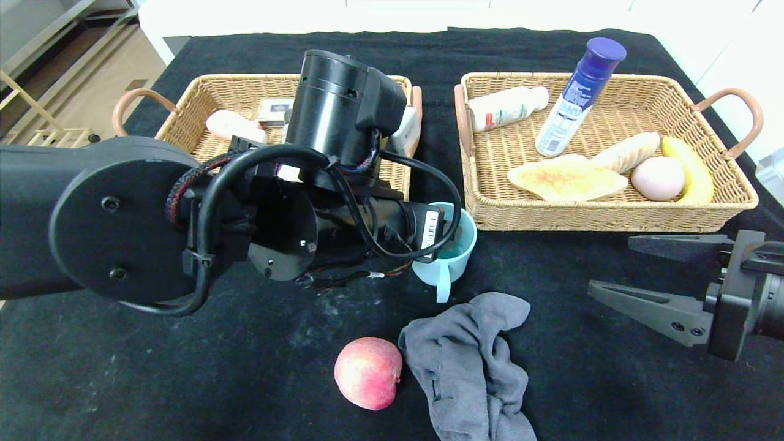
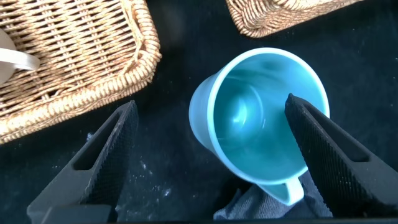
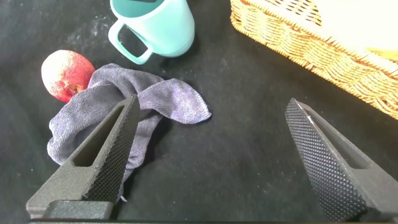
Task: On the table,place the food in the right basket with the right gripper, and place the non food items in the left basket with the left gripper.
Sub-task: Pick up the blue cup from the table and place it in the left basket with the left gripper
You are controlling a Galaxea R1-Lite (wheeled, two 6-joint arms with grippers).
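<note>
My left gripper is open a hand's breadth above the table, around a teal cup: one finger stands beside the cup, the other over its far rim. In the head view its arm hides the fingers above the cup. My right gripper is open and empty at the right, in front of the right basket. The red-pink peach lies on the table at the front. The croissant lies in the right basket. The left basket stands behind the left arm.
A crumpled grey cloth lies beside the peach, touching the cup's handle side. The right basket also holds a white bottle, a blue-capped can, flat bread, a pale pink ball and a banana. The left basket holds small items.
</note>
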